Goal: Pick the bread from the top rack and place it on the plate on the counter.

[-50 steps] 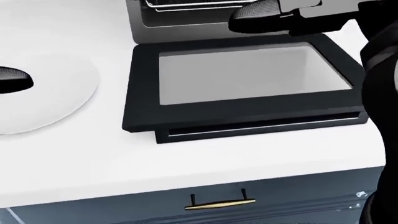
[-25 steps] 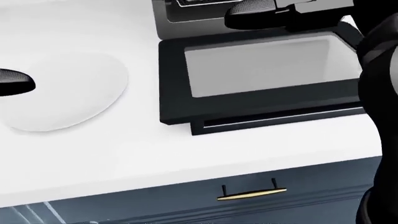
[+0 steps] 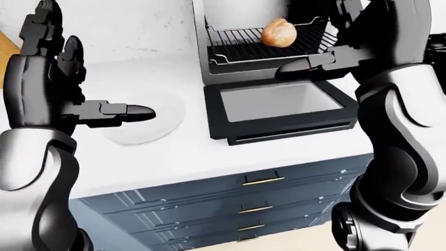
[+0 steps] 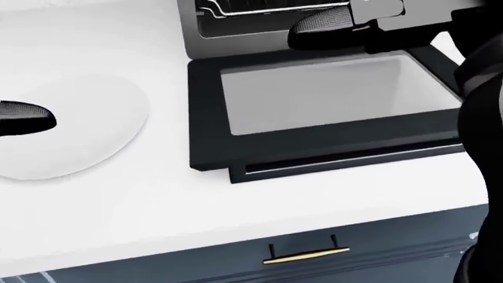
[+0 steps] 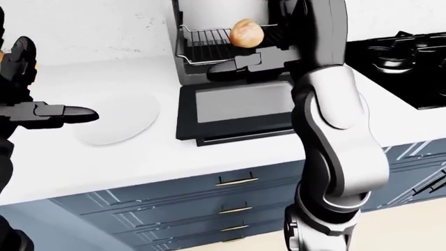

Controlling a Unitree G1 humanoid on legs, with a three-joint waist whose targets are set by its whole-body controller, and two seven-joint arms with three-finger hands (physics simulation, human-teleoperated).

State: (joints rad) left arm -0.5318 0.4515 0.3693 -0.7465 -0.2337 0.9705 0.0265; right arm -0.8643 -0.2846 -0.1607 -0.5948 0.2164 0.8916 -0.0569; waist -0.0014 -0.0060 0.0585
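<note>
A round golden bread roll (image 3: 279, 32) lies on the wire rack (image 3: 240, 44) inside the open toaster oven. My right hand (image 3: 328, 52) is raised at the oven's mouth just right of the roll, fingers spread open and one fingertip (image 4: 318, 26) pointing left below the rack. It holds nothing. A white plate (image 3: 150, 121) rests on the counter left of the oven. My left hand (image 3: 83, 94) hovers open above the plate's left side, one fingertip (image 4: 31, 118) showing in the head view.
The oven's glass door (image 4: 330, 103) lies folded down flat on the white counter (image 4: 157, 206). Blue drawers with brass handles (image 4: 306, 254) run under the counter. A black stovetop (image 5: 404, 57) sits at the right in the right-eye view.
The head view has shifted slightly, first leftward then back right, so the oven door and plate slid across the picture. Both hands keep about the same pose.
</note>
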